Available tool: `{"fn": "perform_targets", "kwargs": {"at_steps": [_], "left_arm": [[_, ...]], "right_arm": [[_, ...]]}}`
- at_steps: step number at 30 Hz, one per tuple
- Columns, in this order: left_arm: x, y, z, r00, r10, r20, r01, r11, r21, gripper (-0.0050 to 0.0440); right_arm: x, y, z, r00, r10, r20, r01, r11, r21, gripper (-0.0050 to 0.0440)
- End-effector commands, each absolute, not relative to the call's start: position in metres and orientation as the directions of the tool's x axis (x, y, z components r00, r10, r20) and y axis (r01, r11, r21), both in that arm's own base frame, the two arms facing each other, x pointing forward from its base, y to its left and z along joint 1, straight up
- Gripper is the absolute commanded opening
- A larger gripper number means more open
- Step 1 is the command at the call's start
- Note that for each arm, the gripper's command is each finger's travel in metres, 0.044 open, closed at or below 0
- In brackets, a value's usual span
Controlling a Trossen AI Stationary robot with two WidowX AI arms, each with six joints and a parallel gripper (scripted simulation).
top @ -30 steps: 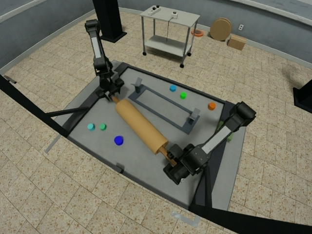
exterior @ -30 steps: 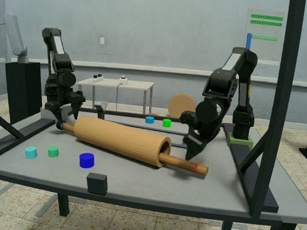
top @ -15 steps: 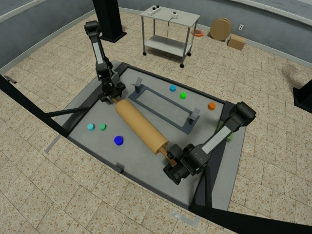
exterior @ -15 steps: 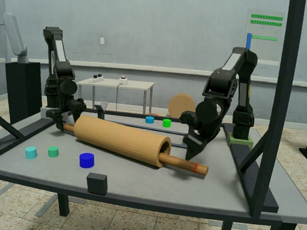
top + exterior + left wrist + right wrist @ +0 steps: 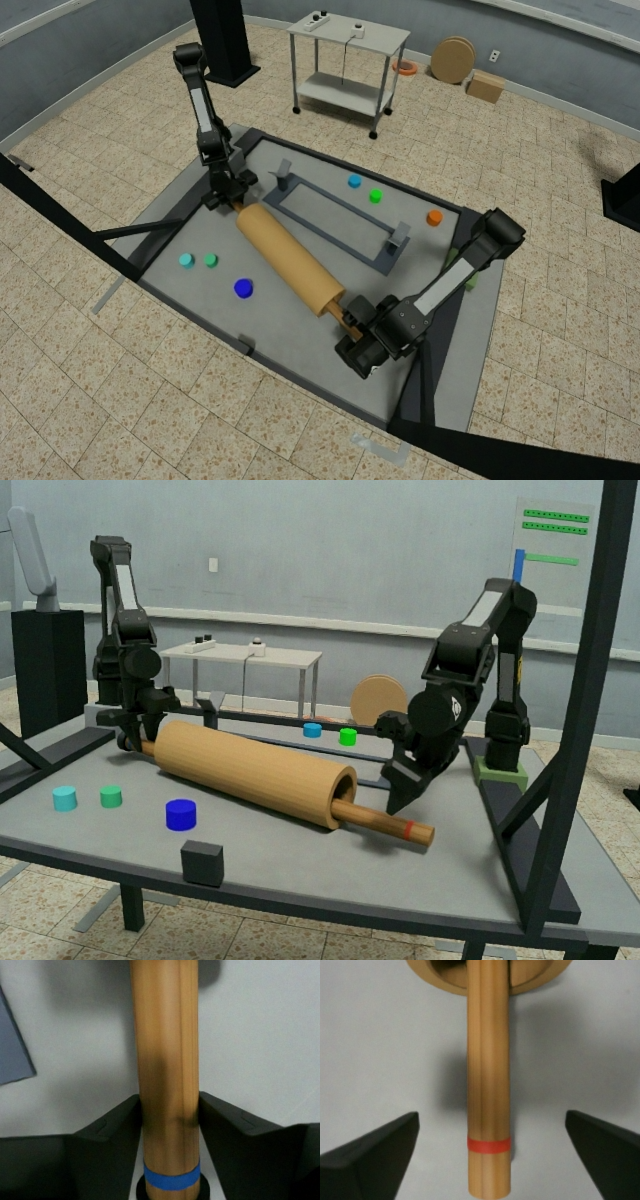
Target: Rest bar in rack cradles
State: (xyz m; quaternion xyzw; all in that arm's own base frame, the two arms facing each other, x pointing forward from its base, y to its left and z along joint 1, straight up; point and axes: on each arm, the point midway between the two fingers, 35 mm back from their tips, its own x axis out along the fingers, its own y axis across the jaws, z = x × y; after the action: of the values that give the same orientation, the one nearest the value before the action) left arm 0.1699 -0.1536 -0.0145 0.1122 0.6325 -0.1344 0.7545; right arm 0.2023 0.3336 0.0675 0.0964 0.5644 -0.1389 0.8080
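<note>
Bar (image 5: 336,312) (image 5: 372,818) (image 5: 167,1060) (image 5: 488,1075): round brown wood, lying off the rack, with a blue band (image 5: 172,1179) near one end and a red band (image 5: 408,830) (image 5: 489,1146) near the other.
Paper roll (image 5: 289,258) (image 5: 253,769) (image 5: 427,975): thick tan tube, loosely around the middle of the bar, down on the grey table (image 5: 310,351) (image 5: 310,872).
Left gripper (image 5: 235,201) (image 5: 143,742) (image 5: 170,1110): closed down to the bar's width, gripping it near the blue band (fingers touching wood on both sides).
Right gripper (image 5: 356,333) (image 5: 397,792) (image 5: 492,1117): wide open, holding nothing, fingers either side of the bar's red-banded end, apart from it.
Rack (image 5: 385,263) (image 5: 210,717) (image 5: 15,1055): dark grey rectangular frame, flat on the table beside the roll.
Cradles: light grey, one raised at each end of the rack (image 5: 283,167) (image 5: 399,235), neither holding the bar.
Near the roll, away from the rack: turquoise cylinder (image 5: 186,260) (image 5: 65,798), green cylinder (image 5: 210,260) (image 5: 111,796) and larger dark blue cylinder (image 5: 243,288) (image 5: 180,814).
Beyond the rack: light blue cylinder (image 5: 354,181) (image 5: 312,730), near a bright green cylinder (image 5: 375,196) (image 5: 347,736).
</note>
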Motion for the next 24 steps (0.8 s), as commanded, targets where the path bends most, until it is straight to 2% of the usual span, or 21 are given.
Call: {"fn": "perform_targets", "kwargs": {"at_steps": [1,14,15,24], "left_arm": [[0.17,-0.153,-0.014,0.17,-0.065,-0.983,0.345,0.939,-0.003,0.005],[0.17,-0.152,-0.014,0.168,-0.063,-0.984,0.344,0.939,-0.001,0.005],[0.17,-0.152,-0.014,0.168,-0.063,-0.984,0.344,0.939,-0.001,0.005],[0.17,-0.152,-0.014,0.168,-0.063,-0.984,0.344,0.939,-0.001,0.005]], "right_arm": [[0.204,0.341,0.088,0.347,-0.06,-0.936,0.336,0.939,0.065,0.04],[0.204,0.34,0.086,0.345,-0.064,-0.936,0.337,0.94,0.059,0.04],[0.204,0.335,0.07,0.329,-0.099,-0.939,0.332,0.943,0.017,0.04],[0.209,0.333,0.053,0.326,-0.102,-0.94,0.331,0.943,0.012,0.04]]}}
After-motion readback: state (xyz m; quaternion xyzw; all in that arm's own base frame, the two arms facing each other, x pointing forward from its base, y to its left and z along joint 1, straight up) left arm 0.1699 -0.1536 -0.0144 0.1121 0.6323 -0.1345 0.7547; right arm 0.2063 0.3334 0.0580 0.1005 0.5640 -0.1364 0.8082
